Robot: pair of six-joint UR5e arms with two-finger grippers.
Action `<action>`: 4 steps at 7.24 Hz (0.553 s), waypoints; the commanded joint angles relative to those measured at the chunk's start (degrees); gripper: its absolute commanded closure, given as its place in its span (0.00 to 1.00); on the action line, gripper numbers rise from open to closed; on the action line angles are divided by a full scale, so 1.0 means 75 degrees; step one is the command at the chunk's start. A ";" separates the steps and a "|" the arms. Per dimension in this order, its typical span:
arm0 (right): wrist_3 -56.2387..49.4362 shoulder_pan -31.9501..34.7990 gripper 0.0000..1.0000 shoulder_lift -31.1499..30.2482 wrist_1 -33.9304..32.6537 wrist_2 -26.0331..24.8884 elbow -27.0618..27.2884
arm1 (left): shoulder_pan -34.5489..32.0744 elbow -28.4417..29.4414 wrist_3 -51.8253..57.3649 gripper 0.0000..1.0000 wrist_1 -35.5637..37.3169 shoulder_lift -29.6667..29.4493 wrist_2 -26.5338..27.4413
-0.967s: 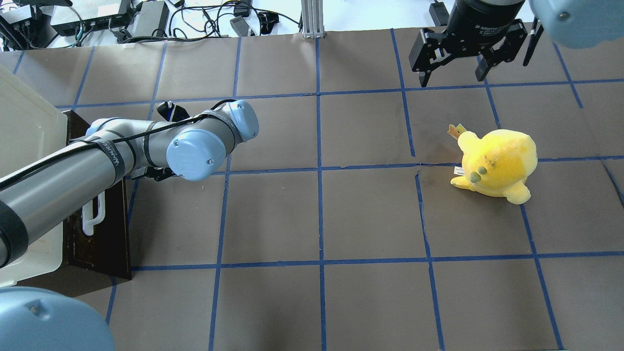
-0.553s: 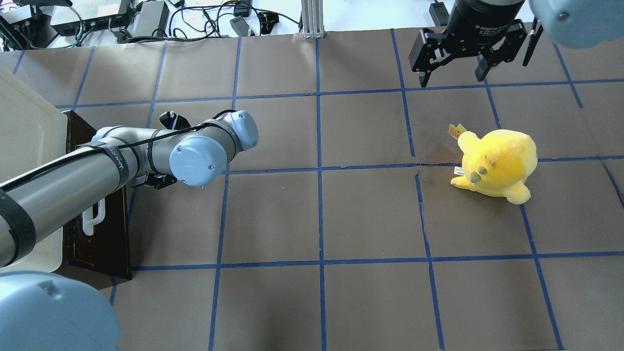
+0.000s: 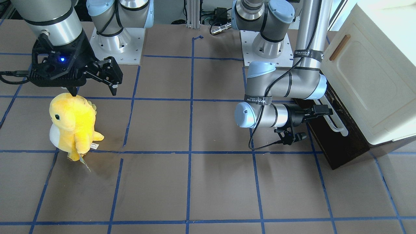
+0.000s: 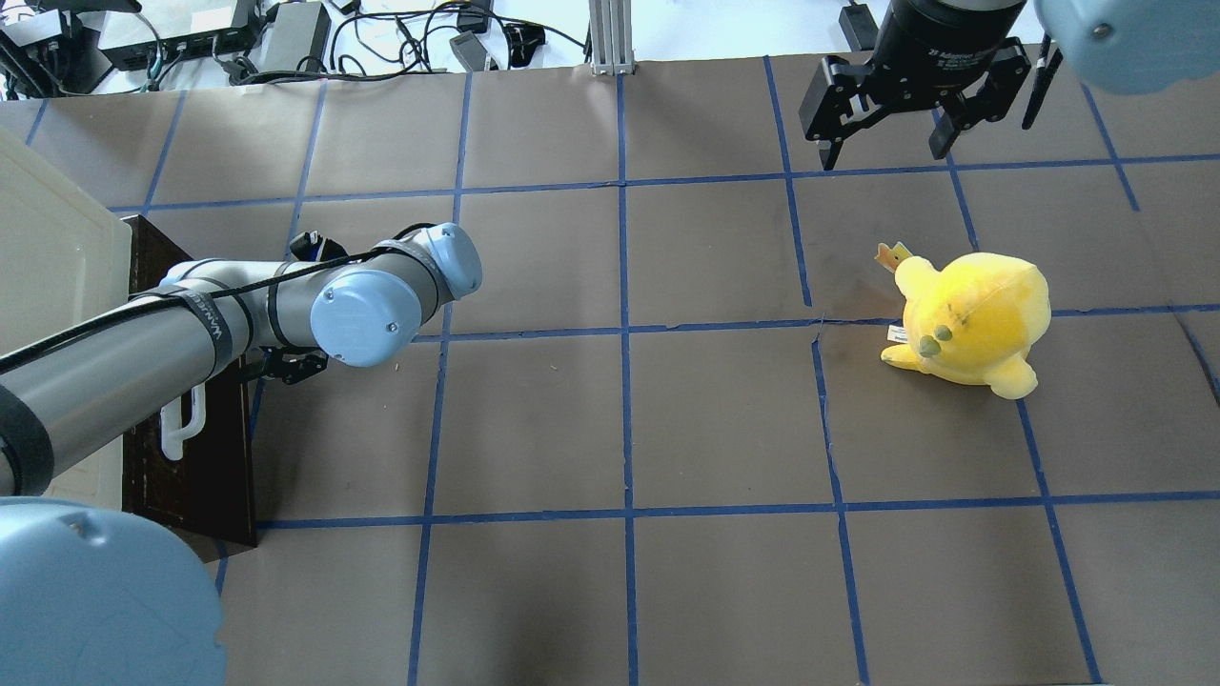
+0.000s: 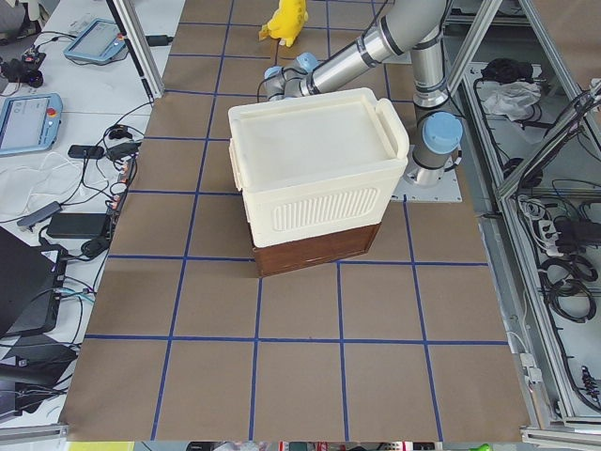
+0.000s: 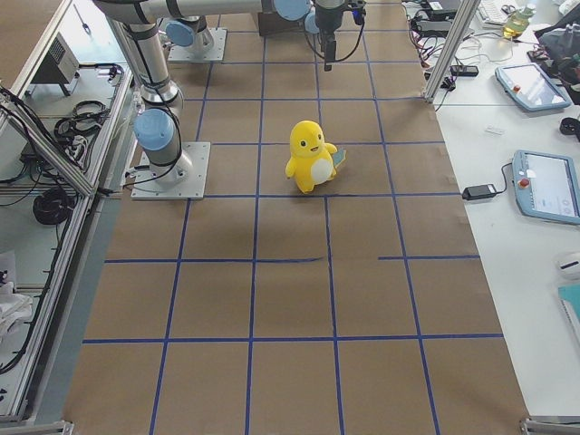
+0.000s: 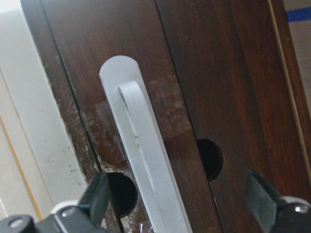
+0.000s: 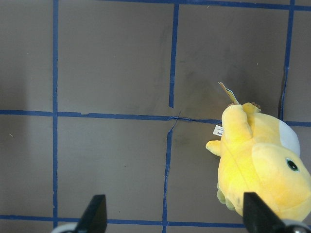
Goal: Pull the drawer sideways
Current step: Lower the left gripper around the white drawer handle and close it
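Note:
The drawer [image 4: 195,457] has a dark brown worn wooden front and sits under the cream cabinet at the table's left edge. It also shows in the front-facing view [image 3: 339,143] and the exterior left view [image 5: 315,252]. Its long white bar handle [image 7: 146,165] [image 3: 336,123] [image 4: 181,424] runs along the front. My left gripper [image 7: 177,204] [image 3: 323,112] is open close to the front. Its fingers [image 7: 97,194] stand either side of the handle without touching it. My right gripper [image 4: 886,148] [image 3: 94,91] [image 8: 175,218] is open and empty above the table.
A cream cabinet [image 3: 367,74] [image 4: 48,257] [image 5: 310,160] with a small wooden handle [image 3: 339,47] stands over the drawer. A yellow plush toy [image 4: 967,319] [image 3: 71,123] [image 8: 257,170] [image 6: 310,156] stands on the right half, just below my right gripper.
My left arm's wrist has swung left, bringing the gripper closer to the drawer front and its handle. The right arm and the plush toy have not moved.

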 commanded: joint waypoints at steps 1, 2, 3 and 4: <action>0.0003 0.0000 0.00 0.0000 0.0000 0.0000 0.0000 | -0.0011 -0.0016 0.0066 0.07 -0.0138 0.0083 0.0001; 0.0003 0.0000 0.00 0.0000 0.0000 0.0000 0.0000 | -0.0011 -0.0004 0.0066 0.15 -0.0139 0.0083 0.0001; 0.0003 0.0000 0.00 0.0000 0.0000 0.0000 0.0000 | -0.0011 -0.0004 0.0066 0.20 -0.0139 0.0083 0.0001; 0.0003 0.0000 0.00 0.0000 0.0000 0.0000 0.0000 | 0.0013 -0.0004 -0.0015 0.21 -0.0139 0.0001 0.0013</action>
